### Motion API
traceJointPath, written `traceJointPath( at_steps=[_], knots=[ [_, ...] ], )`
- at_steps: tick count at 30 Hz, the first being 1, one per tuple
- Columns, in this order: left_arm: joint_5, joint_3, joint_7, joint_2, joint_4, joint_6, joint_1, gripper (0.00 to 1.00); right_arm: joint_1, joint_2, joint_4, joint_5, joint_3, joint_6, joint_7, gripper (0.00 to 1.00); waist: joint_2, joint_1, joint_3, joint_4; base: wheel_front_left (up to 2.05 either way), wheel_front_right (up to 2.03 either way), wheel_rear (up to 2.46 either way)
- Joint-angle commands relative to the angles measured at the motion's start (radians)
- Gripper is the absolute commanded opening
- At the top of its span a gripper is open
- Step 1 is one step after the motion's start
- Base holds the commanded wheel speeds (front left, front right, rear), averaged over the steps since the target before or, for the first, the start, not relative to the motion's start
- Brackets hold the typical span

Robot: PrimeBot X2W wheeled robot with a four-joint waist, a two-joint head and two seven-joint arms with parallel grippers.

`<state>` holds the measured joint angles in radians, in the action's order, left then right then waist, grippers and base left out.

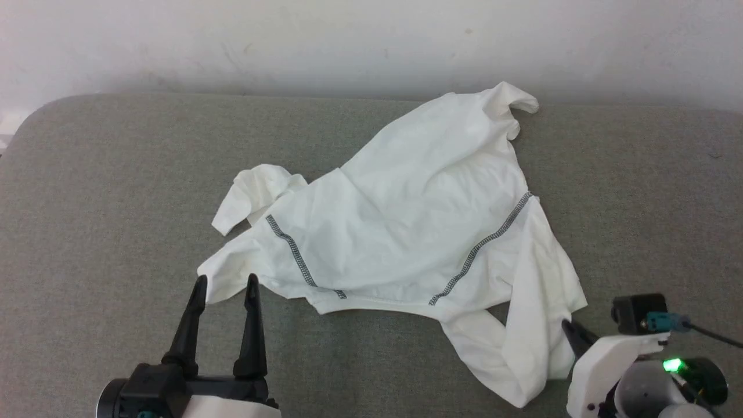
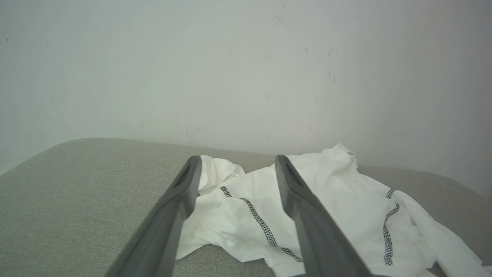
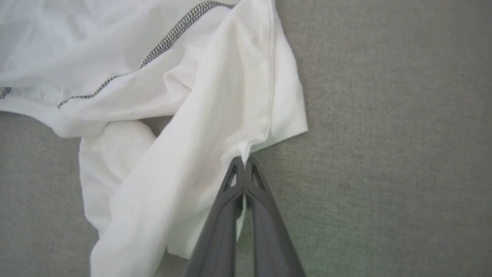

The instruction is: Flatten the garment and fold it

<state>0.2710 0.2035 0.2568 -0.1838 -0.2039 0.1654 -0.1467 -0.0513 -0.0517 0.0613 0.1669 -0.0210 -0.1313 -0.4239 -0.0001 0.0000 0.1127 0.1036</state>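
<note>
Pinches an edge fold of the garment (image 3: 215,96) with the right gripper (image 3: 242,161), fingers pressed together on the white fabric, toward the near right of the grey padded surface (image 1: 93,191). Holds the left gripper (image 1: 226,280) spread wide, with nothing between the fingers and the tips at the garment's near left margin; cannot tell whether touching. Finds the garment crumpled, right of centre on the surface, reaching almost to the far edge by the wall (image 1: 348,46). Shows two dark grey zigzag seams (image 1: 482,247) running diagonally across the upper layer. Shows one sleeve (image 1: 249,191) bunched toward the left side, and more fabric folded over itself at the near right beside the pinch.
</note>
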Motion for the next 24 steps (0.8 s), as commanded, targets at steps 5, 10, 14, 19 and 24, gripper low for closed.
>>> traceJointPath(
  at_steps=[5, 10, 14, 19, 24],
  knots=[
    [-0.021, -0.017, 0.005, 0.018, -0.008, -0.021, -0.009, 1.00, 0.102, -0.036, -0.135, -0.054, -0.033, 0.001, -0.022, 0.00, 0.0001, 0.0000, 0.022, -0.035, 0.00, 0.00, 0.00],
    [-0.030, -0.026, 0.005, 0.028, -0.009, -0.039, 0.006, 1.00, 0.217, -0.250, -0.239, -0.087, -0.081, 0.001, -0.133, 0.00, 0.0001, 0.0000, 0.056, -0.057, 0.00, 0.00, 0.00],
    [-0.036, -0.031, 0.005, 0.037, -0.007, -0.055, 0.022, 1.00, 0.301, -0.448, -0.239, -0.069, -0.093, 0.001, -0.219, 0.00, 0.0001, 0.0000, 0.096, -0.062, 0.00, 0.00, 0.00],
    [-0.044, -0.022, 0.005, 0.049, 0.003, -0.081, 0.058, 1.00, 0.371, -0.681, -0.139, -0.038, -0.090, 0.001, -0.240, 0.00, 0.0001, 0.0000, 0.165, -0.035, 0.00, 0.00, 0.00],
    [-0.051, -0.018, 0.005, 0.060, 0.019, -0.104, 0.096, 1.00, 0.434, -0.810, -0.039, -0.015, -0.056, 0.001, -0.212, 0.00, 0.0001, 0.0000, 0.238, -0.005, 0.00, 0.00, 0.00]
  ],
)
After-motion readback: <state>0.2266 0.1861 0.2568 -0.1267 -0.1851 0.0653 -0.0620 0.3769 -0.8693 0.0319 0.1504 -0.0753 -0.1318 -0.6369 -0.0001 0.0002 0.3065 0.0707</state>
